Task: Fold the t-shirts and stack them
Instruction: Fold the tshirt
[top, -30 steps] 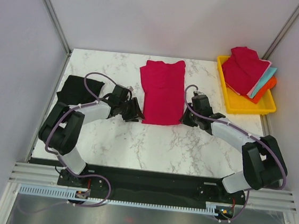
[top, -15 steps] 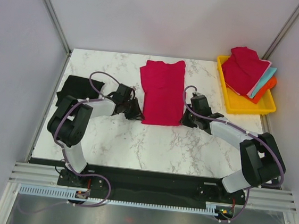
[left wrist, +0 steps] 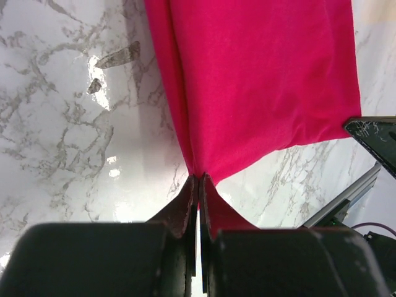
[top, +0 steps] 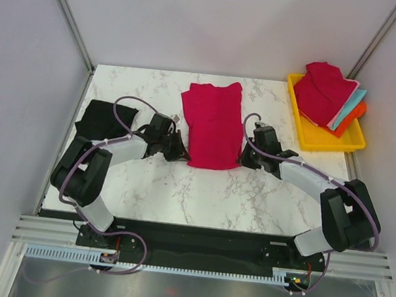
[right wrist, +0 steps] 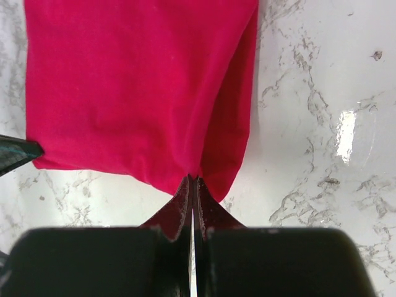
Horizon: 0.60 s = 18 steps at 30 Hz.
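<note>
Top external view: the red shirt (top: 212,125) lies flat in the middle of the counter (top: 179,189) as a long narrow panel, with the collar end far from the arm bases and the hem end near them. The left tool (top: 179,149) sits at the near left corner of the hem and the right tool (top: 243,155) at the near right corner. The red shirt lies between them and stretches away from both.

Left wrist view: the left tool is pressed together on its hem corner, with a small peak of cloth drawn into the tips. Right wrist view: the right tool pinches its corner in the same way. Both corners sit low, close to the counter.

Treat the step in hand as pulling the shirt along the counter toward the arm bases: the sides appear to be turned in, and both hem corners are gripped. For the next move, keep both corners low, draw them together toward the near edge, and slide the shirt toward the arm bases. Keep the two tools level and equally spaced, or the panel is likely to skew or sag in the middle.

A black shirt (top: 98,119) lies at the left edge of the counter, well apart. A pile (top: 324,91) of shirts, red on top, sits in the tray (top: 326,141) at the far right.
</note>
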Each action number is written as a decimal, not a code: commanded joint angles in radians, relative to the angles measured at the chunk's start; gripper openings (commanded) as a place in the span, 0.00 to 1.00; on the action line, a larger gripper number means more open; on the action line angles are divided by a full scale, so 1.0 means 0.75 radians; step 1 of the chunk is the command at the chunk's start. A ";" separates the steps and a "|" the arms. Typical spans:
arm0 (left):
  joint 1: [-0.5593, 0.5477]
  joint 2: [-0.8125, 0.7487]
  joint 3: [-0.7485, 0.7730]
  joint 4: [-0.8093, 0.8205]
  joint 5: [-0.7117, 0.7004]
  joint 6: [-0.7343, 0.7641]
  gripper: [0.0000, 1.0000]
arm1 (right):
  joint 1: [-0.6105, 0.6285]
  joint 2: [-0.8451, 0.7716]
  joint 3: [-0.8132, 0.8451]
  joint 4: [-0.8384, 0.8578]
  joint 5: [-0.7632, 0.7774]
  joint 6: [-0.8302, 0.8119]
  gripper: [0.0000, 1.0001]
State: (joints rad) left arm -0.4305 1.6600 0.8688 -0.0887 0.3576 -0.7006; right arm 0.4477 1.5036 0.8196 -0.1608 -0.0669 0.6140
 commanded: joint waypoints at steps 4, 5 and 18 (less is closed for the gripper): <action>-0.007 -0.107 -0.044 -0.021 0.061 0.014 0.02 | -0.004 -0.162 -0.015 0.008 -0.044 0.002 0.00; -0.007 -0.121 -0.048 -0.021 0.065 0.014 0.02 | -0.002 -0.174 -0.019 0.006 -0.052 0.002 0.00; -0.082 -0.372 -0.393 0.053 -0.033 -0.047 0.02 | 0.002 -0.178 -0.199 0.012 -0.279 -0.027 0.00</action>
State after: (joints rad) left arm -0.4587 1.4387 0.6224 -0.0818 0.3733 -0.7078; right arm 0.4477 1.3575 0.6991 -0.1734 -0.2153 0.6079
